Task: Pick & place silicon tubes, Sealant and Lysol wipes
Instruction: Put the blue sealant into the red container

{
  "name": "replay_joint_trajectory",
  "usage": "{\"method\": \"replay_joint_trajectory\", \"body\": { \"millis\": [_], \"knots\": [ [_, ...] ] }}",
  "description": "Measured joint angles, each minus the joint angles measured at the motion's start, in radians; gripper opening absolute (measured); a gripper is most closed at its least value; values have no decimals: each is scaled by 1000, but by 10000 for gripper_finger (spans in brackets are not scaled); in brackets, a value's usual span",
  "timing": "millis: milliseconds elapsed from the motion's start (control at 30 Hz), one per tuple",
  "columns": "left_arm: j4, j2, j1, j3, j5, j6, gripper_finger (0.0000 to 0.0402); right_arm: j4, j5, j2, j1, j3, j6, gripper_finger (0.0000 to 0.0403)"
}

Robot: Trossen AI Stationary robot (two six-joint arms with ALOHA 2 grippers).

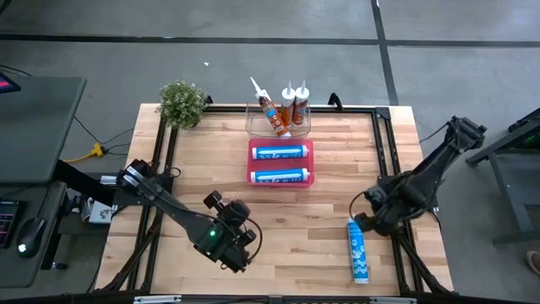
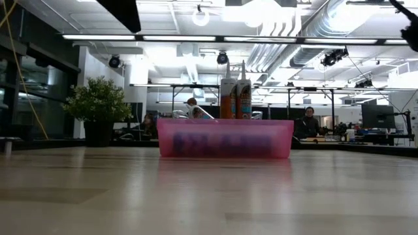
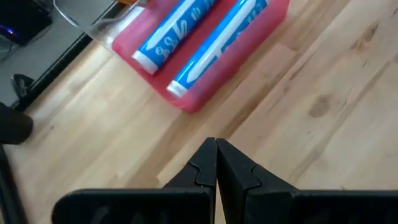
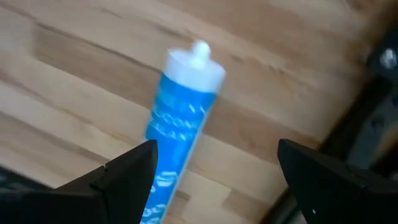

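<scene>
Hiding its upper end, right gripper (image 4: 214, 165) straddles blue tube (image 4: 180, 118).

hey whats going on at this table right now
A two-armed robot is sorting tubes into bins. The right gripper hangs open just above a blue tube lying loose on the wooden table, not holding it. The left gripper waits shut and empty over the table near the front. Two blue tubes already lie in the pink tray, and three orange tubes sit in the clear bin behind it.
</scene>
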Motion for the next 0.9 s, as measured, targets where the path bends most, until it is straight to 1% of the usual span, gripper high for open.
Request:
{"method": "replay_joint_trajectory", "body": {
  "millis": [133,400,600,733,900],
  "knots": [
    [59,-3,-11,-37,2,-4,0,15,-55,115,38,27,47,327],
    [186,-2,-16,-78,-7,21,0,50,-63,280,56,118,86,327],
    [314,-2,-15,-104,-14,142,0,50,-57,359,53,164,93,327],
    [337,-1,-15,-118,-12,164,0,56,-65,398,53,168,114,327],
    [359,-1,-16,-136,13,180,0,66,-67,428,51,167,132,327]
  ]
}}
